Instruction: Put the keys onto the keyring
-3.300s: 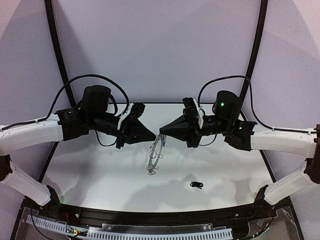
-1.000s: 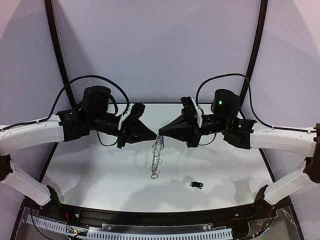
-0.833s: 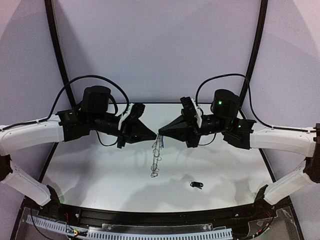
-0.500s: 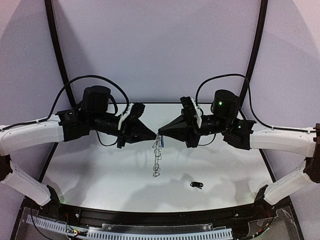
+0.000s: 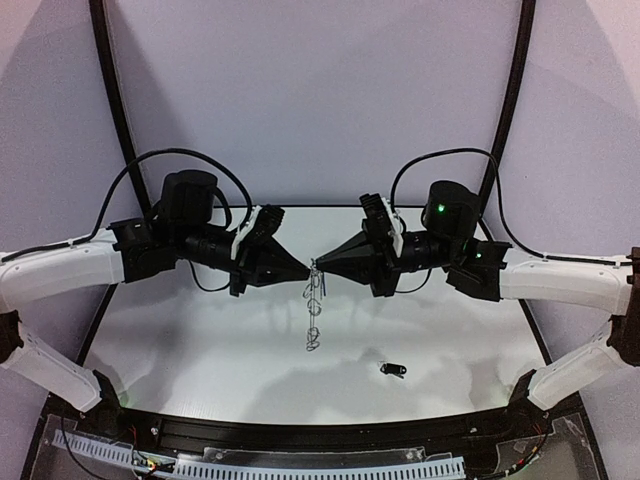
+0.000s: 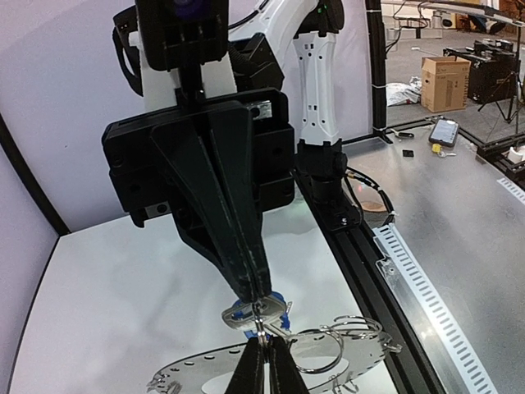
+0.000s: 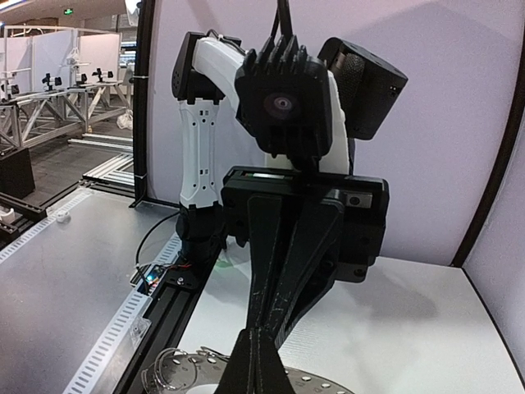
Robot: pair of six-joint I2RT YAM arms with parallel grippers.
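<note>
Both grippers meet tip to tip in the air above the table. My right gripper is shut on the blue-headed key. My left gripper is shut on a thin wire loop just under that key. The keyring hangs edge-on below the two tips. Its flat grey plate with wire loops shows at the bottom of the left wrist view, and the plate shows again under my shut right fingers. The black-headed key lies alone on the table, near and to the right.
The white table ends at a black rail along the near edge. Black uprights and grey walls close in the back and sides. Cables loop over both wrists.
The left gripper's tip has edged slightly left. The hanging keyring has swung slightly and now hangs straighter. The black key has not moved.
</note>
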